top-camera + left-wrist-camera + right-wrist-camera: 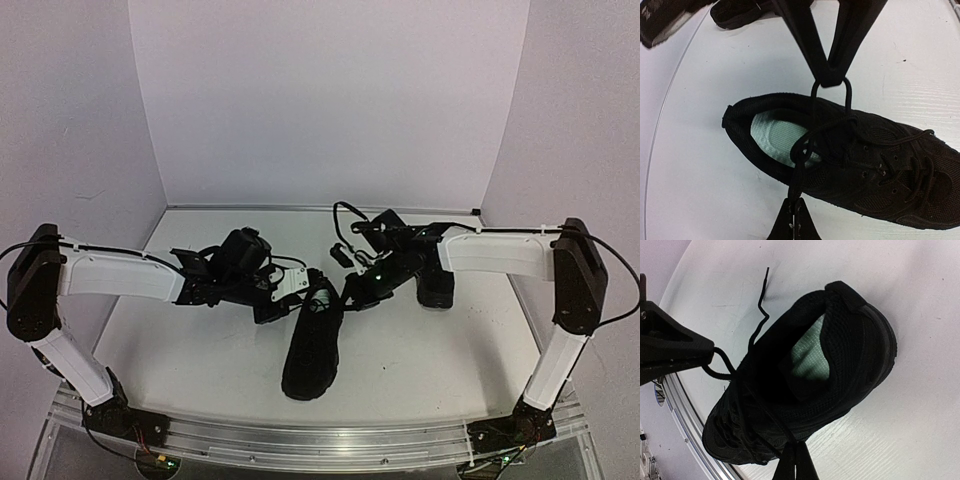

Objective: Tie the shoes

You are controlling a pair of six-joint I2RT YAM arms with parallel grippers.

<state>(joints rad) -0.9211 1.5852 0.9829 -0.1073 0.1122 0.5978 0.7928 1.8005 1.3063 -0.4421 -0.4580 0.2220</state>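
Observation:
A black shoe lies in the middle of the table, toe toward the near edge; the left wrist view shows its pale green insole. My left gripper is shut on a loop of its black lace on one side of the shoe. My right gripper is shut on another lace loop on the opposite side. Both laces run slack from the knot over the tongue. In the top view the left gripper and the right gripper flank the shoe's heel end. The second shoe lies at the back right.
A free lace end trails on the white table beside the shoe. The second shoe also shows at the top left of the left wrist view. A metal rail runs along the near table edge. White walls enclose the back and sides.

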